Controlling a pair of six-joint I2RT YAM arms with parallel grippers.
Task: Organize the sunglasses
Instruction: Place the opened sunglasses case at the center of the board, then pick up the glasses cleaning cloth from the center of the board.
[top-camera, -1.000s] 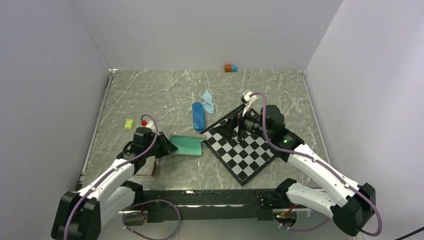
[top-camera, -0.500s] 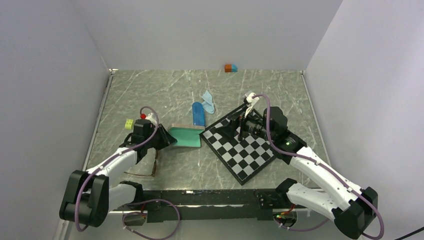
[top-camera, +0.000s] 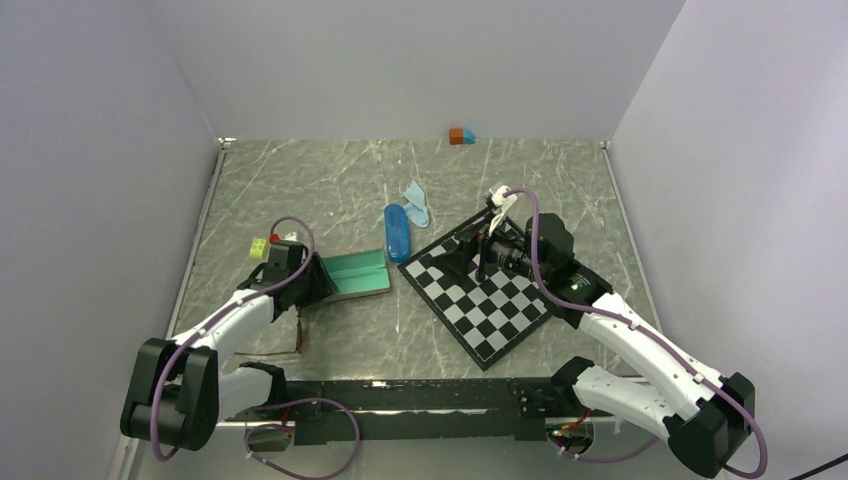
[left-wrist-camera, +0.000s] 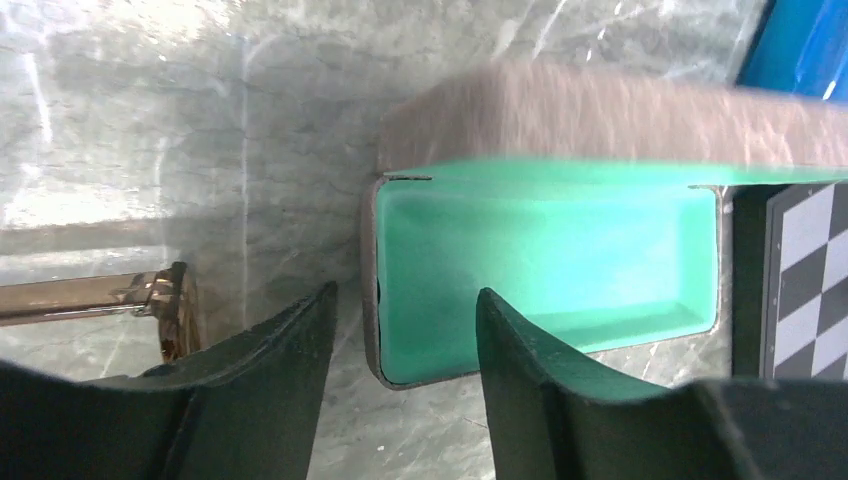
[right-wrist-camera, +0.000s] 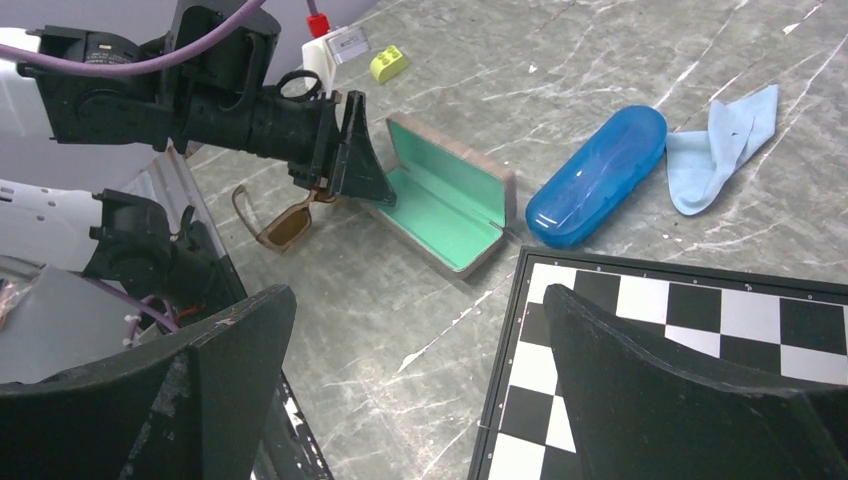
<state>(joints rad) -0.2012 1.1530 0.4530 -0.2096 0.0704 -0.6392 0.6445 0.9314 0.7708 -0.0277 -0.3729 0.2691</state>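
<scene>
Open green case (right-wrist-camera: 432, 215) between brown sunglasses (right-wrist-camera: 288, 228) and blue case (right-wrist-camera: 597, 175) — chessboard (right-wrist-camera: 680, 300) near.

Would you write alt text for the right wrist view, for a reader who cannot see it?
The left gripper, jaws apart, sits at one end of an open green-lined case, with the brown sunglasses lying beside it. Nearby lie a blue case, a light-blue cloth and a chessboard.
</scene>
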